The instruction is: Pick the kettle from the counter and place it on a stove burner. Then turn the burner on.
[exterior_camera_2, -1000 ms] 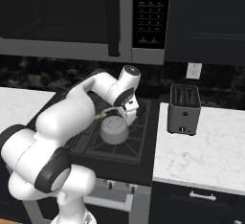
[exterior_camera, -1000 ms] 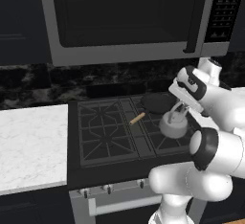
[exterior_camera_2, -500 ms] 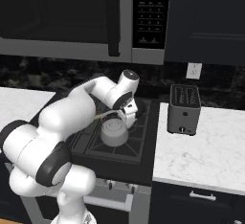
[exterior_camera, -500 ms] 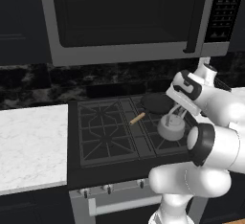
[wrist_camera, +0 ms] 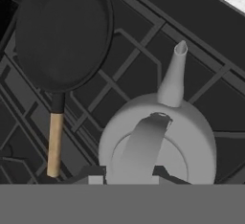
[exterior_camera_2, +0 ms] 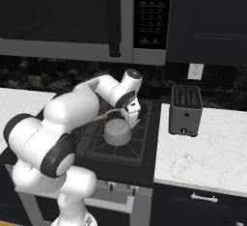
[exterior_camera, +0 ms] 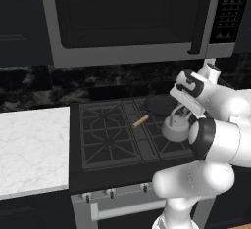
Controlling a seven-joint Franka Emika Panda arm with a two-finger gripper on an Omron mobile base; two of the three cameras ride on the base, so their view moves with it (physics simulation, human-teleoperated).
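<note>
The kettle (wrist_camera: 160, 144) sits on the stove burner (exterior_camera: 174, 140) at the lower right of the cooktop (exterior_camera: 108, 135), right of centre in the left base view. My gripper (wrist_camera: 128, 174) holds its handle (wrist_camera: 143, 146), jaws clamped on it. 1 black skillet (wrist_camera: 62, 31) with wooden handle lies at upper left of the hand view. The toaster (exterior_camera_2: 185, 110) stands on the counter (exterior_camera_2: 207, 148).

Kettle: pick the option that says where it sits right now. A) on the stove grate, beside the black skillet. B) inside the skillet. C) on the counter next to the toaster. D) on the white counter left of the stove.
A: the kettle stands on the black stove grate, with the skillet beside it on a neighbouring burner, apart from it.
</note>
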